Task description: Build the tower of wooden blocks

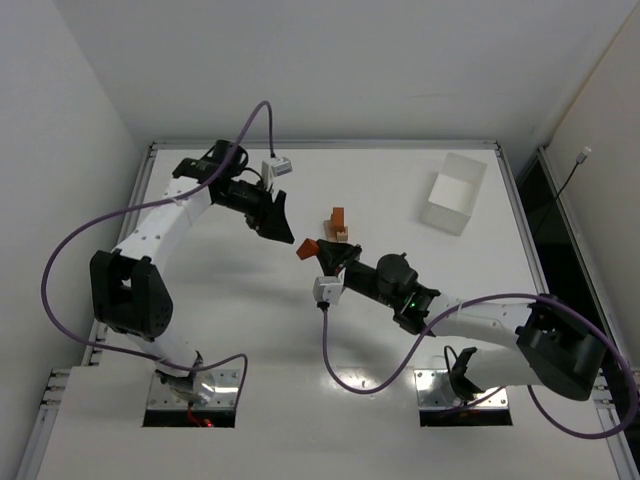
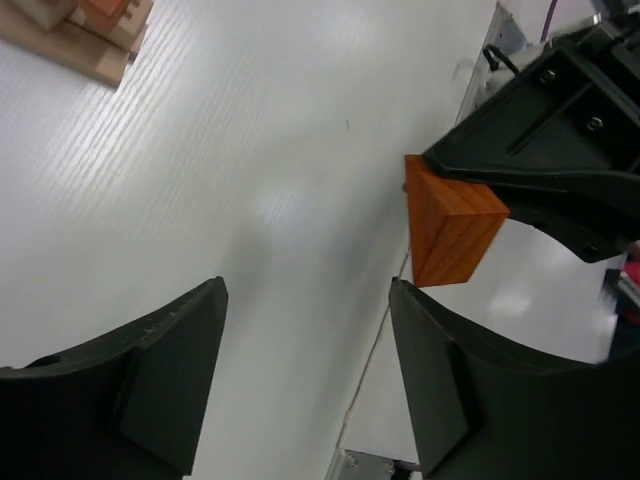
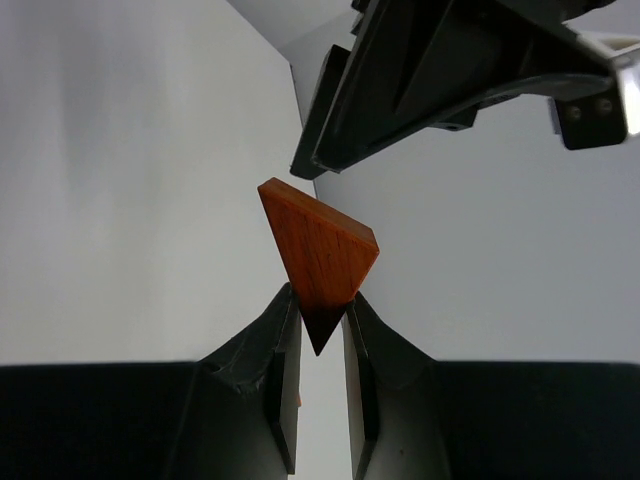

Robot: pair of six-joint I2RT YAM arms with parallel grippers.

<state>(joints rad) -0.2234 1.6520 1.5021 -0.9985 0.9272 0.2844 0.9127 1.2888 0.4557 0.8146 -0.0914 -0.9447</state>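
Observation:
A small stack of wood blocks [image 1: 339,225], pale tan with a reddish-orange piece on top, stands mid-table; its corner shows in the left wrist view [image 2: 80,30]. My right gripper [image 1: 322,252] is shut on a reddish-orange wedge [image 1: 306,248], pinching its pointed end [image 3: 318,250] and holding it above the table just left of the stack. The wedge also shows in the left wrist view [image 2: 452,220]. My left gripper [image 1: 277,225] is open and empty, close to the wedge on its left; in its own view [image 2: 305,340] nothing lies between the fingers.
A white rectangular tray [image 1: 455,192] stands at the back right. The left gripper's body [image 3: 440,70] hangs just to the left of the held wedge. Purple cables loop beside both arms.

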